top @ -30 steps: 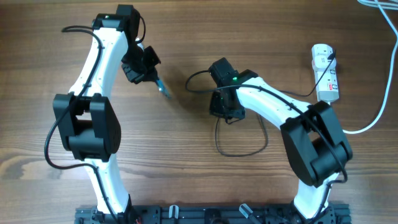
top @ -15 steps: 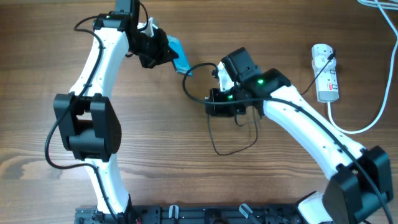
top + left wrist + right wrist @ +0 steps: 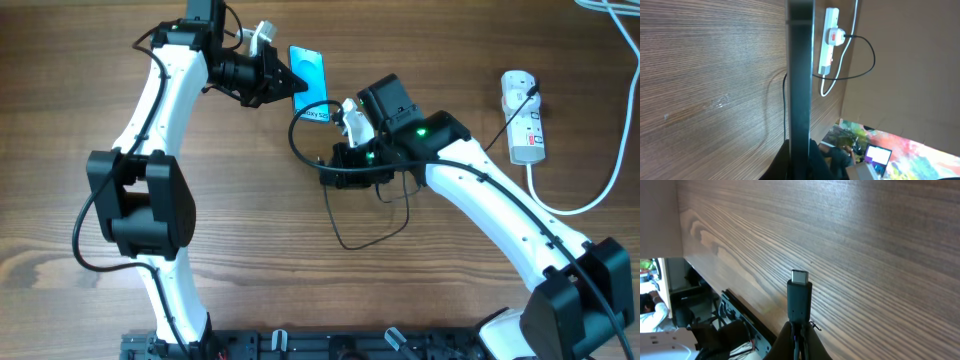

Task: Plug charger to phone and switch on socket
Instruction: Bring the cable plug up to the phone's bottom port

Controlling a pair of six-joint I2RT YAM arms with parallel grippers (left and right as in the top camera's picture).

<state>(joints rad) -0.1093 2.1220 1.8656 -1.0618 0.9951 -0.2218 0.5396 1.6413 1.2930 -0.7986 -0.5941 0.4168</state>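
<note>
Warm brown wood-grain counter fills the overhead view, evenly lit, with a black rail along its near edge. From the left wrist, past the counter's edge: a plain tan wall, a splashy multicoloured surface, and a laptop, screen glowing.

It looks like a robotics lab or workroom: a left arm and a right arm, white and black, stand on a black rail at the edge of a wood-grain table. Beyond it, the left wrist view shows what seems a person by an open laptop.
</note>
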